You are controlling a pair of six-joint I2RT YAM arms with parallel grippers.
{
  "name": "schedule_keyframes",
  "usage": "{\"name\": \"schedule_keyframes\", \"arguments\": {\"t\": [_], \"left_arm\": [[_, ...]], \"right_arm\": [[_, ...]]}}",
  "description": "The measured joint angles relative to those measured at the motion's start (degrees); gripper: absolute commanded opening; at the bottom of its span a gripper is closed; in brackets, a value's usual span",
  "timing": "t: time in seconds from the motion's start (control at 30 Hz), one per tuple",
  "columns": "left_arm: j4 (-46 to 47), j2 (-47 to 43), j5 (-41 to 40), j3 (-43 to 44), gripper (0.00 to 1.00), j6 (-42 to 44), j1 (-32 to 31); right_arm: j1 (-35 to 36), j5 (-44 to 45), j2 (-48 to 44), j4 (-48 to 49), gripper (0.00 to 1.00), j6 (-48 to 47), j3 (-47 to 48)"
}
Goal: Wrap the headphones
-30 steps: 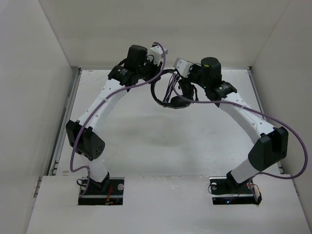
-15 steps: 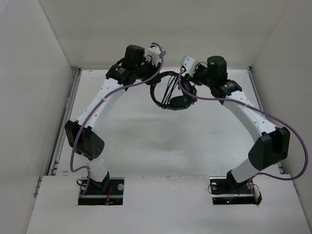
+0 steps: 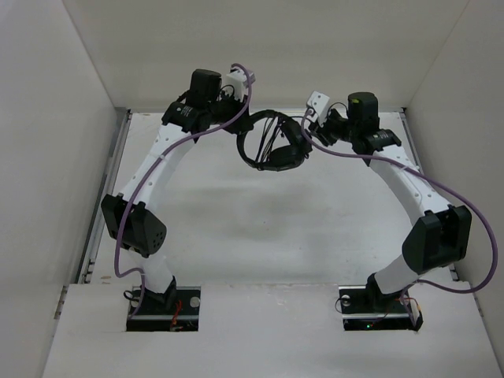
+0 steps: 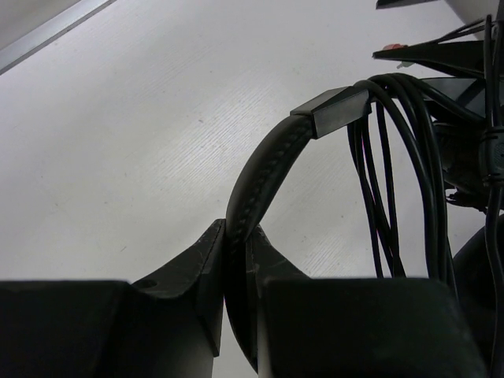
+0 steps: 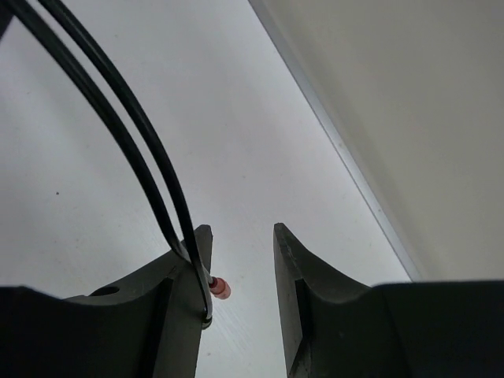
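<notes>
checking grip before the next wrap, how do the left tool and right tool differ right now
Left tool is shut on the headband; right tool is open, gap empty. Left tool pinches; right tool just has the cable hooked over one finger. Both touch the same headphones.

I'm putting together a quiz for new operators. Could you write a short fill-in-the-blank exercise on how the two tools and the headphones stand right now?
1. The left tool is shut on the curved ____ of the headphones.
2. The right tool has its jaws ____, with nothing between them.
3. The thin cable hooked over one side of that tool is ____ in colour.

Missing words: headband; open; black.
</notes>
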Motion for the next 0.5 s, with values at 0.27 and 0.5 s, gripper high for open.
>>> {"name": "schedule_keyframes", "arguments": {"t": [0.27, 0.5], "left_arm": [[-0.1, 0.1, 2.6, 0.0, 0.00, -2.2, 0.8], [-0.1, 0.7, 3.9, 0.5, 0.00, -3.0, 1.0]], "right_arm": [[-1.6, -6.3, 0.0, -0.5, 0.44, 2.4, -2.4], [-4.1, -14.4, 0.0, -2.2, 0.48, 7.3, -1.7]]}}
